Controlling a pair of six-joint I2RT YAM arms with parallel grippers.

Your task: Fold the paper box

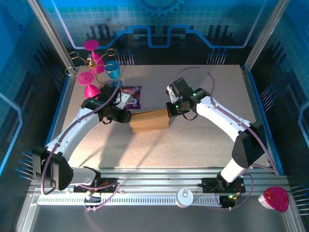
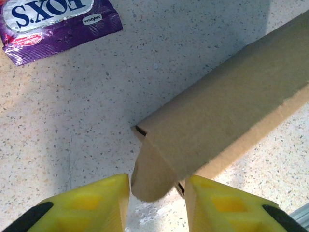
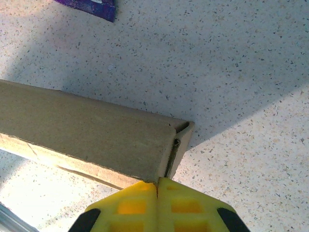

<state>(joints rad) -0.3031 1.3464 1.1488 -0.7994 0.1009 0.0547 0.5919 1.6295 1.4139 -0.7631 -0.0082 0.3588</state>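
Paper box (image 1: 149, 121) lies mid-table (image 1: 203, 145), body looks folded into shape. Left pincer (image 2: 158, 191) released, straddling an untucked end tab, prob. the last bit. Right pincer (image 3: 157, 187) clenched empty at opp. end.

Right end effector (image 3: 157, 186) sat at six o'clock, yellow fingers (image 3: 130, 205) pressed together, tips touching the paper box (image 3: 87, 130) at its end corner. The box stretched away toward nine o'clock across the speckled surface (image 3: 231, 72). A purple packet (image 3: 91, 6) peeked in at eleven o'clock.
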